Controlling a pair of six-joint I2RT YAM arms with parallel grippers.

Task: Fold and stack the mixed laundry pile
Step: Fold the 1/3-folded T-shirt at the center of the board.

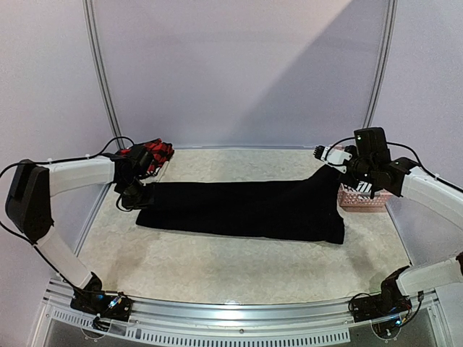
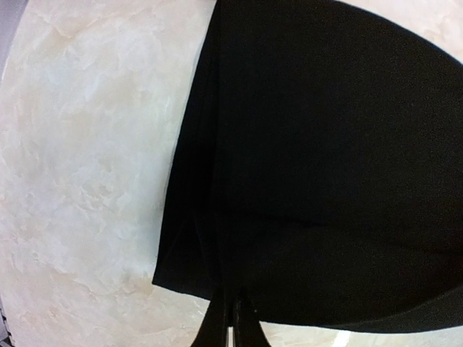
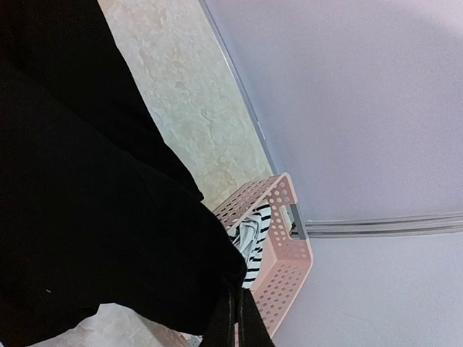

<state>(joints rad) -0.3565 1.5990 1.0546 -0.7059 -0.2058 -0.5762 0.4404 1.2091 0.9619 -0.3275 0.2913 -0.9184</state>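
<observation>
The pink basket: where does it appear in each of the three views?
Top external: the pink basket stands at the right edge of the table.
Left wrist: not in it.
Right wrist: the pink basket is low, right of centre, with a striped tank top inside.
Shared landmark: the black garment, seen in all three views.

A: Setting?
B: Robot test cell, lab-type. Plain lavender wall panels (image 1: 239, 65) and straight grey metal frame poles (image 1: 101, 72) beyond the left gripper (image 1: 141, 196), cream marbled tabletop (image 1: 217, 267) beneath it.
A: Anything else?
B: White jointed robot arms (image 1: 76, 173) bolted to a perforated aluminium edge rail (image 1: 231, 329).
</observation>
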